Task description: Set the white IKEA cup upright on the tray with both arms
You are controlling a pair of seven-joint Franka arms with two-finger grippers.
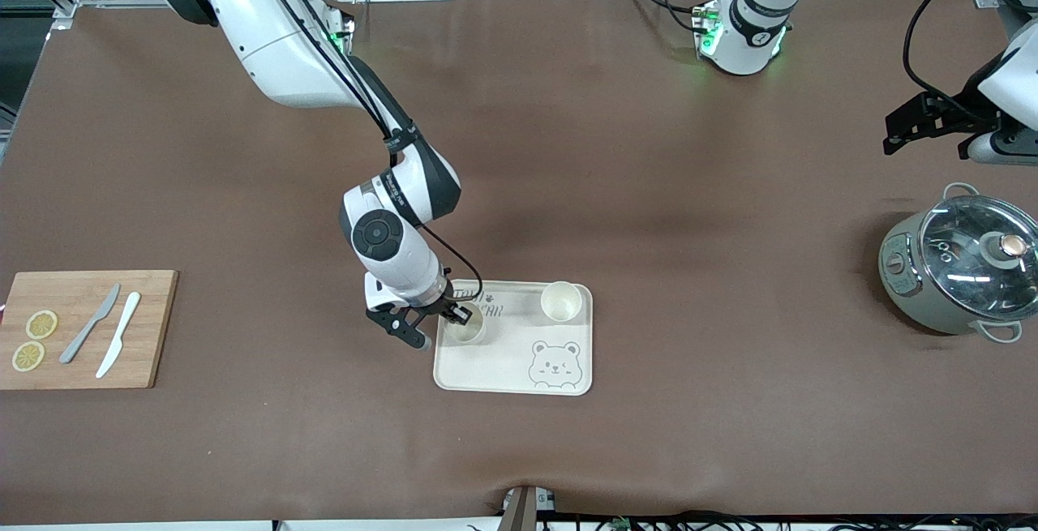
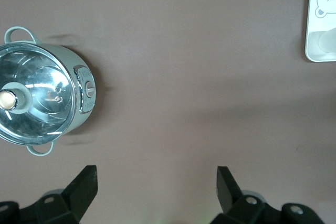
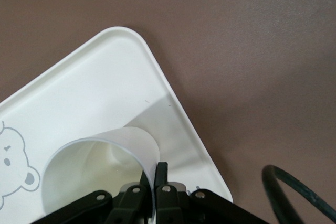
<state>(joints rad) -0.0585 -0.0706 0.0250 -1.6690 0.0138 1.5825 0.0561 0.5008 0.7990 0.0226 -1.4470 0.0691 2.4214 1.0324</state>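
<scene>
While both cups are standing upright on the tray [image 1: 559, 357]:
Right gripper [image 1: 454, 314]: pinching the rim of one cup [image 1: 468, 327] (fingers nearly together).
Left gripper [image 2: 156, 182]: waiting spread wide, holding nothing, over bare table beside the pot [image 1: 961, 263].
Other cup [image 1: 561, 301]: sitting free.

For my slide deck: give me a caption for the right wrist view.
Right claw pinching the rim of an upright white cup on the bear-printed tray.

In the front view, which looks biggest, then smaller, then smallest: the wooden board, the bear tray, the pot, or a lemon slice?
1. wooden board
2. tray, close to the board
3. pot, similar to the tray, so unsure
4. lemon slice
</scene>
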